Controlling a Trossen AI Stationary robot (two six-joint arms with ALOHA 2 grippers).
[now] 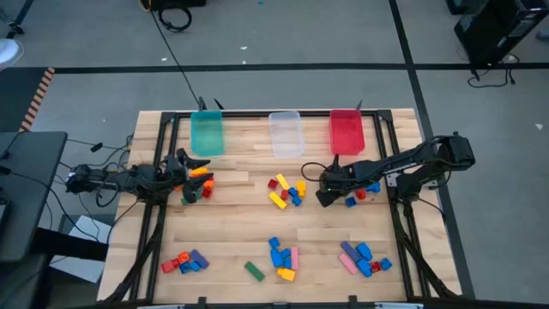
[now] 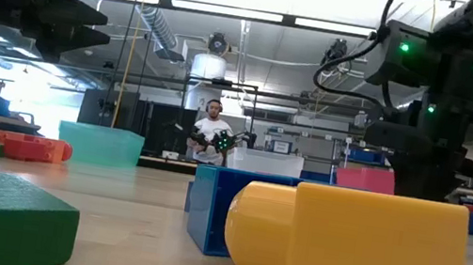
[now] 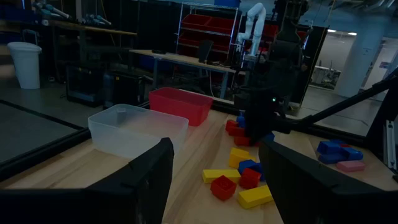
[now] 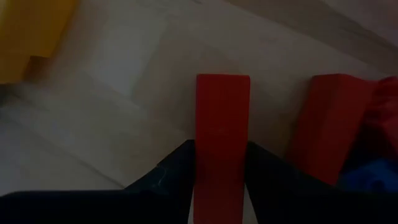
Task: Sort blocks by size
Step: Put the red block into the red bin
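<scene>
Blocks lie in small heaps on the wooden table: one (image 1: 199, 184) by my left gripper, one (image 1: 286, 190) in the middle, one (image 1: 364, 190) at the right, and more (image 1: 283, 257) along the near edge. My right gripper (image 1: 322, 197) points steeply down between the middle and right heaps. A long red block (image 4: 222, 124) is held just above the table between its fingers, with a second red block (image 4: 333, 124) beside it. My left gripper (image 1: 193, 165) waits open and level at the table's left (image 3: 216, 152), holding nothing. My right gripper has the long red block between its two fingers, which meet the block's two long sides (image 4: 200, 168) at one end. The fingers come from above, pointing steeply down, and lie across the block. The block is just above the table.
A teal bin (image 1: 207, 133), a clear bin (image 1: 286, 133) and a red bin (image 1: 346, 131) stand in a row at the far edge. A green block (image 1: 254, 271) lies alone near the front. A yellow block (image 4: 28, 37) lies close to my right gripper. A person sits in the room beyond.
</scene>
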